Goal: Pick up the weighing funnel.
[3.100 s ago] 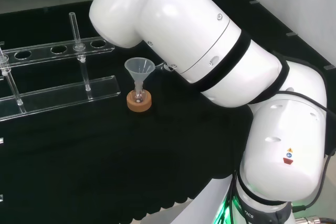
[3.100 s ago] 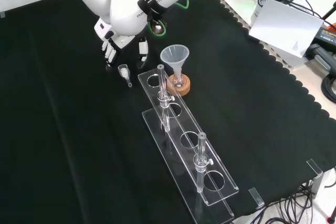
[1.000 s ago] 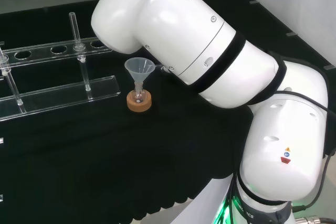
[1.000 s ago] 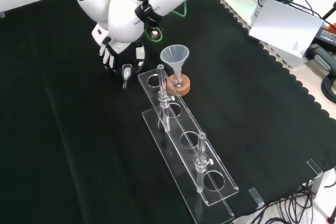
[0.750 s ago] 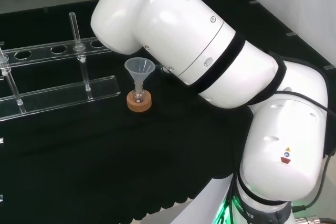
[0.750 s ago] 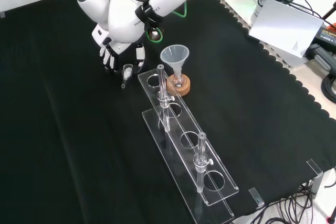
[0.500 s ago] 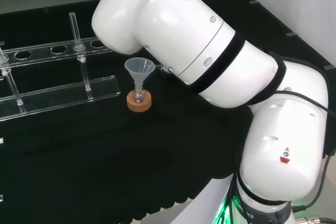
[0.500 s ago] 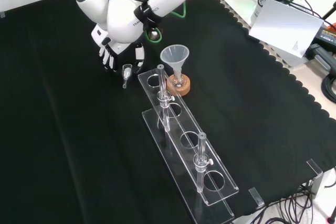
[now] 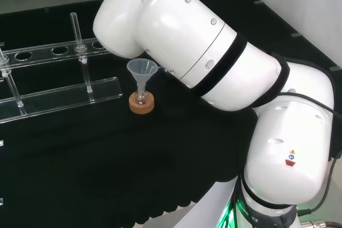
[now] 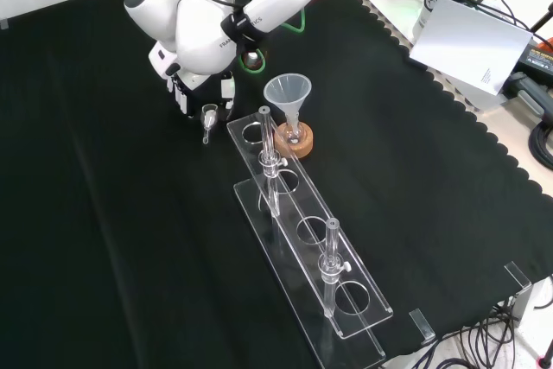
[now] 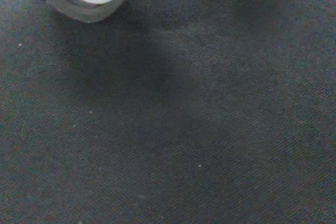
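Toward eleven o'clock on the counter (image 10: 104,239), the robot hand (image 10: 194,88) points down, fingers and thumb closed about the weighing funnel (image 10: 208,115), whose stem slants toward the cloth. At its three o'clock the funnel (image 10: 287,92) stands on a cork ring (image 10: 298,143). A clear rack (image 10: 298,205) runs toward five o'clock.

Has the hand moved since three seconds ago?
Yes. In the front view the hand has come lower, closer to the clear rack's upper end, and is now right at the weighing funnel.
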{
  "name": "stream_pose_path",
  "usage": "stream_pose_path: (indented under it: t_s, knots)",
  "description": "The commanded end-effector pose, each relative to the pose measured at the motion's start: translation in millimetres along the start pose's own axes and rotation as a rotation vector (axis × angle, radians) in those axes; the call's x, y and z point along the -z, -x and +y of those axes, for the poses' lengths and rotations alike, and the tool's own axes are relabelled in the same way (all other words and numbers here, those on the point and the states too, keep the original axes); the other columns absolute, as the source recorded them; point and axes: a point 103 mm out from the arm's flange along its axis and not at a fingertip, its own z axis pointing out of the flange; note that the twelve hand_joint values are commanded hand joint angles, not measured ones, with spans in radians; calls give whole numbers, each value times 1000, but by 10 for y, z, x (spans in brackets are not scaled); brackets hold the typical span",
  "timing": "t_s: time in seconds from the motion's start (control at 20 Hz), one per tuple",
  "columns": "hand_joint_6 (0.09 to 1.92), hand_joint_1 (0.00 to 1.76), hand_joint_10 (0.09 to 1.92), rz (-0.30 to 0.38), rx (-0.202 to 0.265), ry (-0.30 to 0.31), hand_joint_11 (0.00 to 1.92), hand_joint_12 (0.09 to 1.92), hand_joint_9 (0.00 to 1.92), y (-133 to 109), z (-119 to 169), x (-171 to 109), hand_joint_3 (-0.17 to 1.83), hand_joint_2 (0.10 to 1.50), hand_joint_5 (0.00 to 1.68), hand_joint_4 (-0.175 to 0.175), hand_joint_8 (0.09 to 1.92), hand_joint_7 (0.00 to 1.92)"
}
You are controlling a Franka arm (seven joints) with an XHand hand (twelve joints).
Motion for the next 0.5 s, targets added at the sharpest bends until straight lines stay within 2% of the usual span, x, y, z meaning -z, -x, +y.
stream_pose_path:
  t_s: [0.05, 0.5]
  knots:
    - [746, 1098, 286, 22, -5, 24, 900, 1021, 1279, 49, -39, 62, 547, 744, 1207, 175, 560, 1044]
    - [684, 1106, 197, 84, -14, 87, 996, 946, 1332, 214, -178, 340, 547, 730, 1242, 175, 534, 1072]
